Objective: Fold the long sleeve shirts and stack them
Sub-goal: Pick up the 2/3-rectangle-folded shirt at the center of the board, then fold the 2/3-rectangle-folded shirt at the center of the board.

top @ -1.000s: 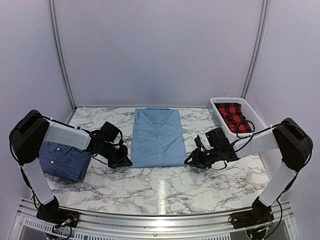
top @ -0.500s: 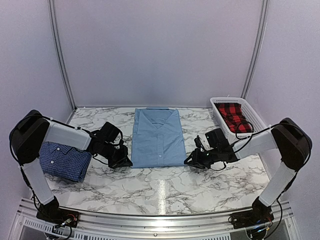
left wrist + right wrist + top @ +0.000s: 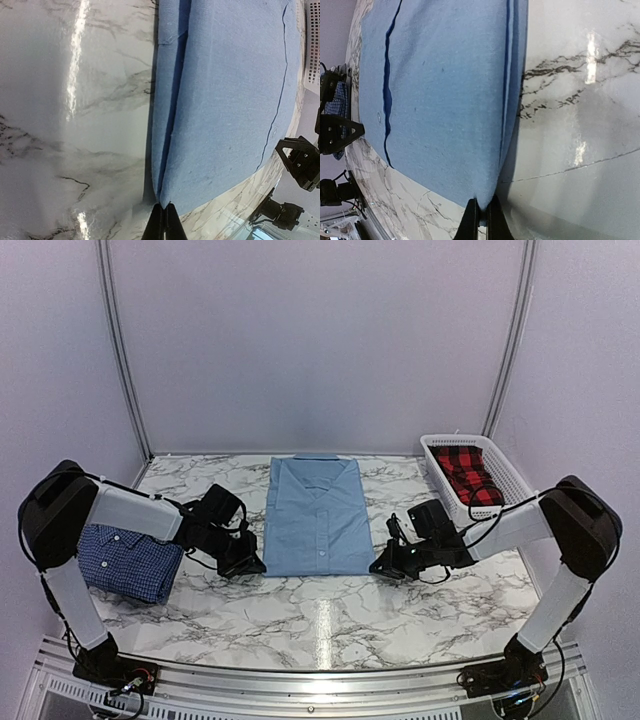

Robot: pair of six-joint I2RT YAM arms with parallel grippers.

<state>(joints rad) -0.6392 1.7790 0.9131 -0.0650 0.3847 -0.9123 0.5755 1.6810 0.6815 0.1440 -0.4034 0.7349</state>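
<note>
The light blue shirt lies folded in a rectangle on the marble table, collar at the far end. My left gripper is shut on its near left corner; in the left wrist view the gripper pinches the light blue shirt. My right gripper is shut on the near right corner; in the right wrist view the gripper pinches the light blue shirt. The dark blue checked shirt lies folded at the left, partly under my left arm.
A white basket at the back right holds a red and black checked cloth. White walls close the back and sides. A metal rail runs along the table's near edge.
The right gripper has slid slightly left toward the shirt's near right corner. The left gripper and the shirts are nearly unchanged.
</note>
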